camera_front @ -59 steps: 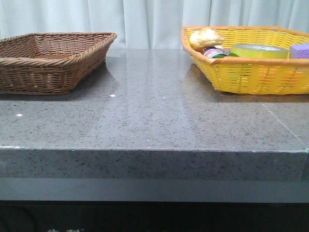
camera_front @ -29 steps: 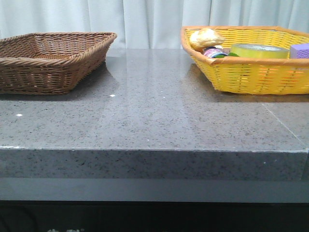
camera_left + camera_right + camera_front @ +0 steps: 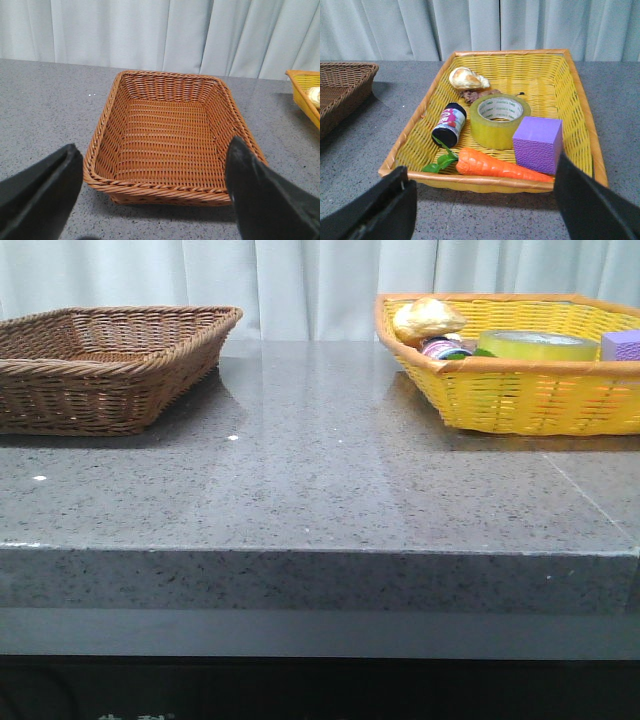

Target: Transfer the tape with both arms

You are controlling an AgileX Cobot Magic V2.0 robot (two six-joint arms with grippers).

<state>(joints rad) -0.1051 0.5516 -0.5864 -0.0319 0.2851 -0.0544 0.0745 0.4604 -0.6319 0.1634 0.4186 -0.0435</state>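
The tape (image 3: 499, 120), a wide translucent yellow roll with a white core and green lettering, lies flat in the middle of the yellow basket (image 3: 582, 125). In the front view its top (image 3: 535, 344) shows over the basket rim at the far right. My right gripper (image 3: 480, 200) is open and empty, in front of the yellow basket's near rim, apart from the tape. My left gripper (image 3: 152, 185) is open and empty, in front of the brown wicker basket (image 3: 100, 145). Neither arm shows in the front view.
The yellow basket also holds an orange carrot (image 3: 497, 164), a purple cube (image 3: 538, 142), a small multicoloured roll (image 3: 450, 123) and a pale shell-like object (image 3: 467, 78). The brown basket (image 3: 110, 365) stands at the far left of the grey stone table (image 3: 320, 480).
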